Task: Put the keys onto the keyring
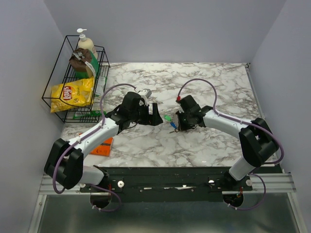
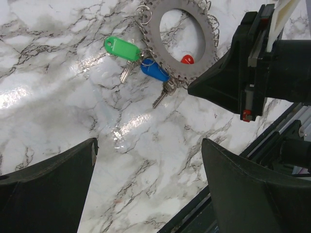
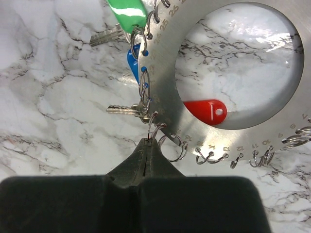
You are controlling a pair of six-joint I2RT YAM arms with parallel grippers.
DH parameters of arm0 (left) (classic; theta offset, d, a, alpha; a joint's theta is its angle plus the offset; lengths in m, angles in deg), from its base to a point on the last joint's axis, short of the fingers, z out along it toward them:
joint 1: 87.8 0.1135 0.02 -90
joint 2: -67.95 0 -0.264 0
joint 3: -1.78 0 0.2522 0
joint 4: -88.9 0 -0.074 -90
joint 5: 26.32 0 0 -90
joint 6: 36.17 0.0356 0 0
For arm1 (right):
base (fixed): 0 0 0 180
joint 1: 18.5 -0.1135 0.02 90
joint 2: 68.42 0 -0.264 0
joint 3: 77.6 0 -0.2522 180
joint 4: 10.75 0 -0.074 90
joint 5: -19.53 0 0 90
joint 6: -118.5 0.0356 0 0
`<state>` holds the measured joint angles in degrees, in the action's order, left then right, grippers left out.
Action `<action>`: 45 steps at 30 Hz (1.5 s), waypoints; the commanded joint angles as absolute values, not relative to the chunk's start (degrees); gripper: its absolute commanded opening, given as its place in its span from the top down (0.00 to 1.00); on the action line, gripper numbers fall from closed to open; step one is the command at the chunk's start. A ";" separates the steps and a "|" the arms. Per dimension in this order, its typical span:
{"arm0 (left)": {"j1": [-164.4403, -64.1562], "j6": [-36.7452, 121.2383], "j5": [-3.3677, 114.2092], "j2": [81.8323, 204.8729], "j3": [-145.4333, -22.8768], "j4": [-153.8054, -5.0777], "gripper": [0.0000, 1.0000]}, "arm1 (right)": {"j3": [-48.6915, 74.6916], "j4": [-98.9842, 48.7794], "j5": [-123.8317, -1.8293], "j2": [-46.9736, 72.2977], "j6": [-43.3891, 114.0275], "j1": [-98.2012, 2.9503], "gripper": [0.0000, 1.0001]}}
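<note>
1. Basket (image 1: 58, 73) of black wire sits at the far left corner of the desk (image 1: 204, 150). In it a pump bottle (image 1: 86, 44) stands at the back, a brown pouch (image 1: 78, 60) sits in front of the bottle, and a yellow chip bag (image 1: 73, 94) lies nearest the front.
2. Orange thing (image 1: 103, 148) lies on the desk beside the left arm; what it is I cannot tell.
3. Left gripper (image 1: 156, 116) hovers near the desk's middle, jaws wide open and holding nothing, pointed toward the keys.
4. Green key (image 2: 121, 48) lies flat on the desk, hooked by a small ring to the keyring's rim.
5. Blue key (image 2: 154, 70) lies just below the green one, partly under the rim.
6. Keyring (image 3: 163, 77), a flat numbered metal disc with a big hole, rests on the desk under the right gripper, small split rings along its edge.
7. Red key (image 3: 204, 110) shows through the hole, tucked under the disc.
8. Right gripper (image 3: 148, 145) has its jaws closed, tips touching a split ring (image 3: 172, 145) at the rim; whether they pinch it I cannot tell.
</note>
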<state>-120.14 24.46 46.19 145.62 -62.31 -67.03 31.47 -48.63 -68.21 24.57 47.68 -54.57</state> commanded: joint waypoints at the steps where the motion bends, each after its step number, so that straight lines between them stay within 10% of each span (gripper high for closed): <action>1: -120.32 25.96 48.04 142.92 -60.86 -68.63 0.03 | 29.92 -48.50 -66.43 23.17 46.78 -55.76 0.98; 15: -121.19 24.04 45.23 142.47 -59.45 -70.65 0.03 | 33.78 -45.87 -69.68 17.02 50.21 -55.33 0.45; 45: -130.43 20.87 46.37 154.79 -66.83 -71.72 0.05 | 46.00 -39.01 -59.22 7.43 54.61 -41.53 0.41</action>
